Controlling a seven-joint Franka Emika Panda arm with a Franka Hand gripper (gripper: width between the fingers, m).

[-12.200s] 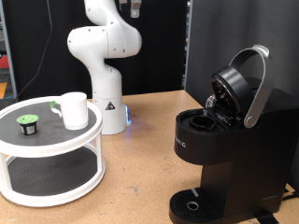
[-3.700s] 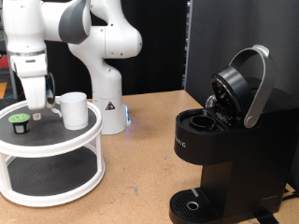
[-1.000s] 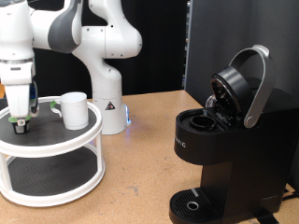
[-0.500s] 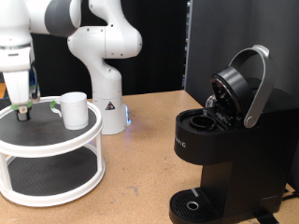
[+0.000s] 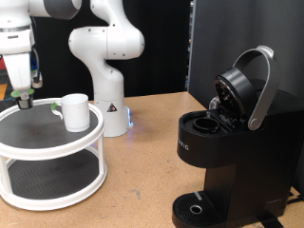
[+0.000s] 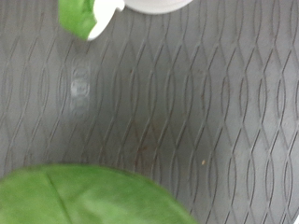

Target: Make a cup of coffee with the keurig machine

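Hand (image 5: pixel 23 95) raised over the tiered stand (image 5: pixel 57 147), apparently clamping the green-topped pod (image 6: pixel 89 194). Cup (image 5: pixel 76 111) sits on the stand; keurig machine (image 5: pixel 223 142) lid open, chamber empty, nothing brewed.

Robotics lab bench set up as a coffee station

A white robot arm (image 5: pixel 104 52) is bolted on a plain wooden tabletop (image 5: pixel 142 171), with its gripper (image 5: pixel 23 96) hanging above a white two-tier round stand (image 5: pixel 52 152) lined with dark ribbed matting; the cup (image 5: pixel 75 111) sits just beside the gripper on the top tier. Well apart from the gripper, across the table, stands the keurig machine (image 5: pixel 223 152) with its lid raised. Behind are dark panels and shelving clutter rather than kitchen cabinets, which points to a research workspace, not a home.
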